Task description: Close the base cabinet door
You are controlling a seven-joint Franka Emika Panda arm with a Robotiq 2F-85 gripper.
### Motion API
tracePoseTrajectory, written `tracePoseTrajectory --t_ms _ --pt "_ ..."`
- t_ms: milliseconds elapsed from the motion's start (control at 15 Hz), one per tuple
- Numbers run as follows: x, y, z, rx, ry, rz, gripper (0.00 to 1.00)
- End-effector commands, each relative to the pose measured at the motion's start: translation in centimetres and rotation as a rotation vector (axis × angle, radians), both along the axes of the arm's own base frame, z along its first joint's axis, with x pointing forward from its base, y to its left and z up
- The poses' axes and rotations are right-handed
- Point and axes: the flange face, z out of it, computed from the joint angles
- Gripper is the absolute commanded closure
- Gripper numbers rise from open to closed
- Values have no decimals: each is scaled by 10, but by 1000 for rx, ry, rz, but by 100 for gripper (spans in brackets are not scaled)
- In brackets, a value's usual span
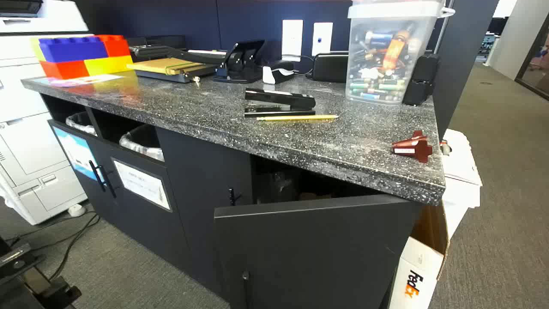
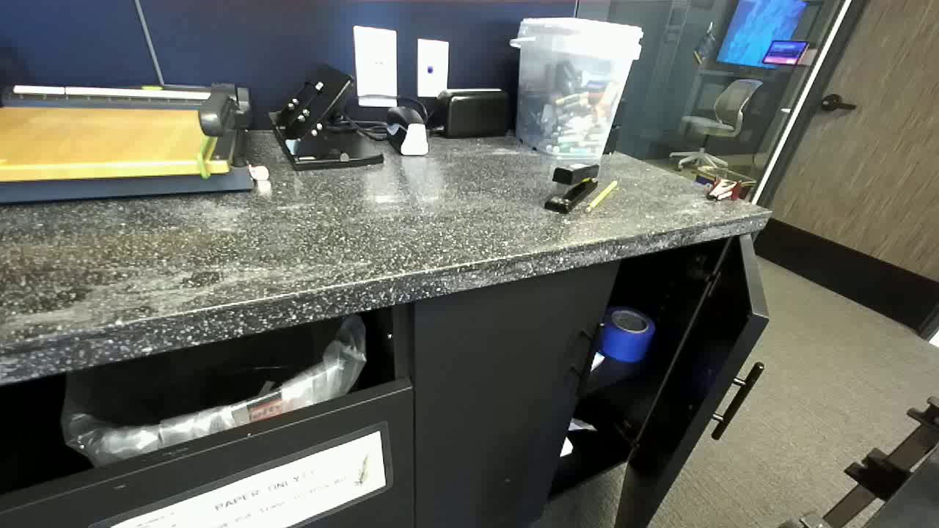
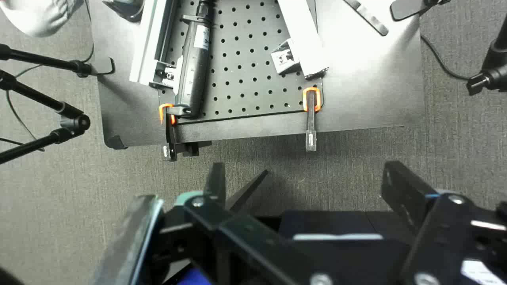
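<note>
The base cabinet door [image 1: 317, 249] stands ajar beneath the corner of a dark speckled worktop [image 1: 201, 113], its plain charcoal panel angled outward and its bar handle [image 2: 739, 402] on the outer face in both exterior views. A roll of blue tape [image 2: 629, 336] sits inside the gap, and a matching dark panel [image 2: 506, 396] beside the opening lies flush with the cabinet front. The tool [image 3: 304, 170], seen in the wrist view, holds its two fingers [image 3: 216, 182] spread wide and stands apart from the stretch of door visible in both exterior views. What looks like the door's thin top edge slants across the wrist view between the fingertips, beyond them and partly hidden by the tool's linkage. Past a band of gray carpet [image 3: 340, 174], orange-tipped clamps [image 3: 311, 122] grip the edge of a perforated plate [image 3: 245, 63]. On the worktop above the door, a dark red object [image 1: 414, 148] lies near the corner; a black stapler [image 1: 281, 98] rests just beside a yellow pencil [image 1: 300, 117], near an upright translucent bucket [image 1: 377, 64] packed with small items. Farther along are a paper trimmer [image 2: 103, 139] and stacked toy bricks [image 1: 85, 56], near a white printer [image 1: 23, 90]. A FedEx carton [image 1: 409, 274] stands at the cabinet's end.
</note>
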Motion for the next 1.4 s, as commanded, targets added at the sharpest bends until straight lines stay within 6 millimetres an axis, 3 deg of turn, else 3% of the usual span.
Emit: tracePoseTrajectory --t_ms 0,1333 --pt "0 0 1 0 0 0 0" --pt "5 -5 -5 7 -3 -5 0"
